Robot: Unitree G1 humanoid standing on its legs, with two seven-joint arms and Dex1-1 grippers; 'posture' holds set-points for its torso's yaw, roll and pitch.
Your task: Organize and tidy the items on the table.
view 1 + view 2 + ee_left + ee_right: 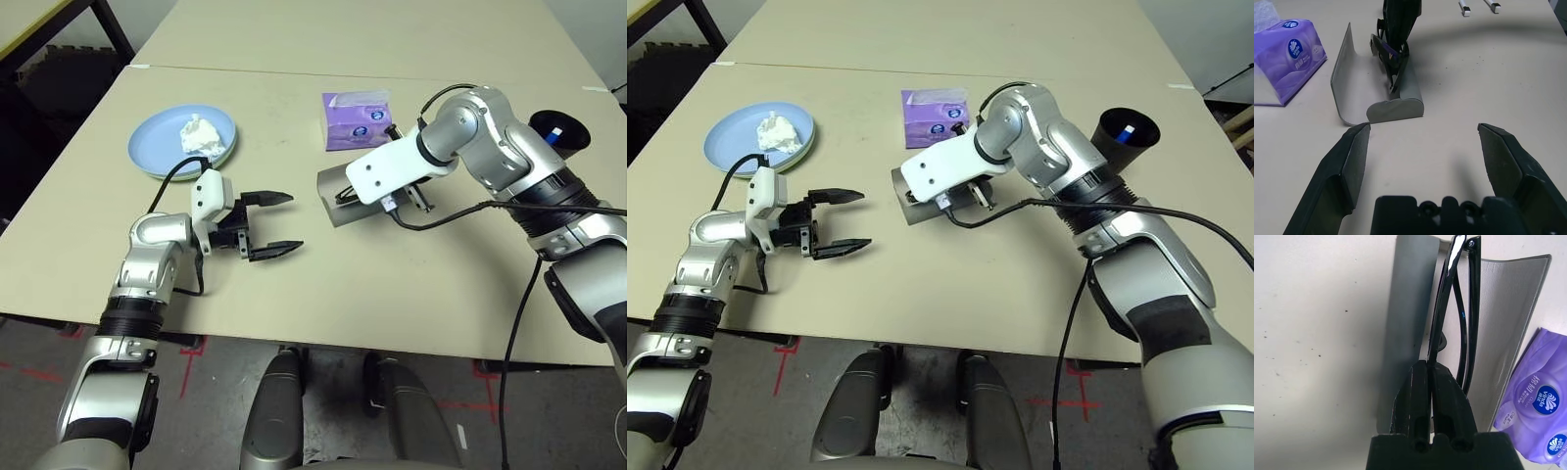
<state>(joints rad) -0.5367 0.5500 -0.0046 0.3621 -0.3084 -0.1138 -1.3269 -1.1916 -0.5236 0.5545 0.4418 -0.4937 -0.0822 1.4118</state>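
A long grey glasses case (331,188) lies open at the middle of the beige table (392,284). My right gripper (1428,366) is shut on the black sunglasses (1452,293) and holds them folded, down in the trough of the case (1405,308). To the left of the case, my left gripper (292,222) hovers low over the table, open and with nothing between its fingers; it points at the end of the case (1393,108). At the far left a light blue plate (157,147) sits on a pale green one, with crumpled white tissue (201,137) on it.
A purple tissue pack (355,119) lies just behind the case. A black cup (560,132) with something blue inside stands at the far right. A second table adjoins at the back. Bare tabletop stretches along the front edge between my arms.
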